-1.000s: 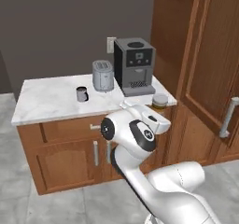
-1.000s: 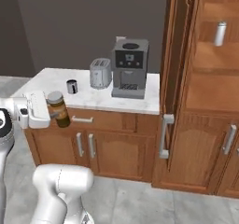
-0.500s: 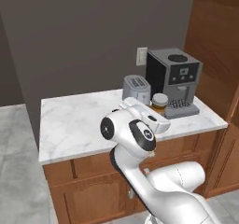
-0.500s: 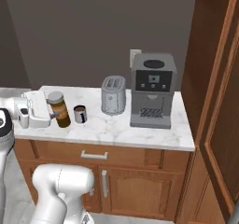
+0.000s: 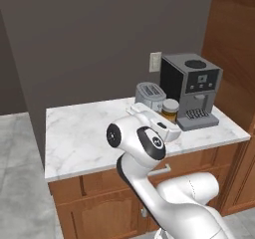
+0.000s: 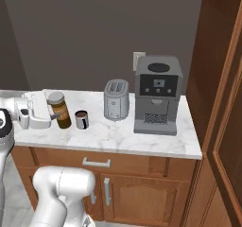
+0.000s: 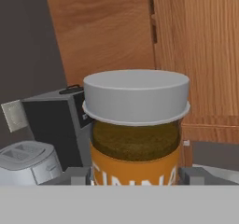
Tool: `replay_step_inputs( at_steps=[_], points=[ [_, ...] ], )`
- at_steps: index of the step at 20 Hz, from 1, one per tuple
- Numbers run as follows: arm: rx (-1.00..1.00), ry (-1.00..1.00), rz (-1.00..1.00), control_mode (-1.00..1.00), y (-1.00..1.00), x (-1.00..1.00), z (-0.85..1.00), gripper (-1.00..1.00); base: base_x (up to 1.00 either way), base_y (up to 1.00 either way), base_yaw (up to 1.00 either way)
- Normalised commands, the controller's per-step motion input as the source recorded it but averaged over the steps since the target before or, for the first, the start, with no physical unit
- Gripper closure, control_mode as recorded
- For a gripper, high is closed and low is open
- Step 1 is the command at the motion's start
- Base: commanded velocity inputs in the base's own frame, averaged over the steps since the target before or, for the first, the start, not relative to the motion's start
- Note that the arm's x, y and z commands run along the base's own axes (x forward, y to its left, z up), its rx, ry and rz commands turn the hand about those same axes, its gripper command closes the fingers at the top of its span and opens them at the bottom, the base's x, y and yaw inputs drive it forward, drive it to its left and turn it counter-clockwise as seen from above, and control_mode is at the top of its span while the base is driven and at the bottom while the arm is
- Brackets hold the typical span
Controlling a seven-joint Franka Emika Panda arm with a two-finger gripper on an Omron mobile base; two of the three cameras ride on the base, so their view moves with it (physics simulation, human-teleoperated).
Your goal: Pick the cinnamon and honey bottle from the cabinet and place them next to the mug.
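Observation:
The cinnamon [image 7: 135, 139], a brown jar with a yellow-orange label band and a flat grey lid, stands upright between my gripper's [image 7: 135, 177] fingers. My gripper [image 6: 53, 116] is shut on the cinnamon [image 6: 59, 109] and holds it over the marble counter's left part, just left of the dark mug [image 6: 82, 120]. From the left base view the cinnamon [image 5: 170, 107] shows above my hand [image 5: 158, 125], in front of the toaster. The reddish-brown cabinet [image 6: 222, 103] rises at the right. The honey bottle is out of view.
A silver toaster [image 6: 116, 100] and a dark grey coffee machine [image 6: 157, 94] stand at the back of the marble counter [image 6: 142, 138]. The toaster [image 5: 149, 94] and coffee machine [image 5: 191, 87] sit right of a bare stretch of counter [image 5: 79, 133]. Drawers and doors lie below.
The whole picture has shifted as the base drove: the counter now sits in the middle and the cabinet has slid to the right edge. The cinnamon stays held in my gripper.

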Motion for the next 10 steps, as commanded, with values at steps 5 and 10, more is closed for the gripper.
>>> replay_step_inputs(
  at_steps=[5, 10],
  points=[
    [0.0, 0.0, 0.0, 1.0, 0.0, 0.0, 0.0, 1.0, 0.38, 0.15, 0.0],
    [0.0, 0.0, 0.0, 1.0, 0.0, 0.0, 0.0, 1.0, 0.44, 0.03, 0.0]
  ],
)
